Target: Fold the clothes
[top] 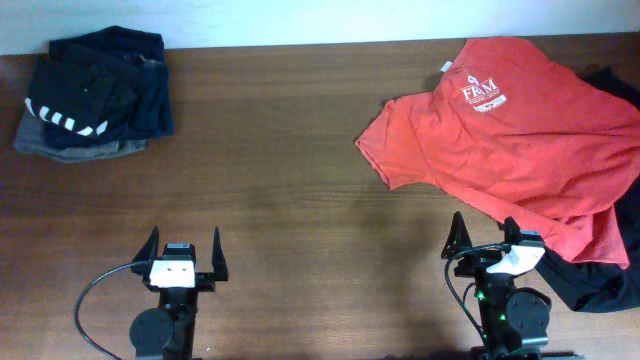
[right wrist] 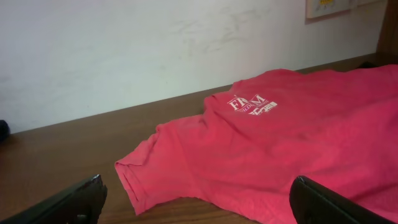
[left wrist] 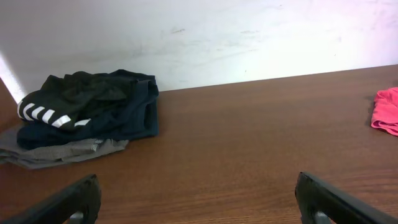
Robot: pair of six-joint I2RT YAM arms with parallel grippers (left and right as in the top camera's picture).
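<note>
The clothes, an orange-red T-shirt (top: 510, 140) with a small white chest logo, lie spread and rumpled at the table's back right; the right wrist view shows its logo side and a sleeve (right wrist: 273, 149), and the left wrist view catches only a corner (left wrist: 385, 111). My right gripper (top: 484, 232) stands open near the front edge, just short of the shirt's lower hem, with nothing between its fingers. At the front left my left gripper (top: 184, 244) is open over bare wood, far from the shirt.
A folded dark navy and grey pile with white stripes (top: 95, 95) sits at the back left corner. A loose black garment (top: 600, 280) lies partly under the shirt at the right edge. A white wall (left wrist: 217, 37) runs behind the table.
</note>
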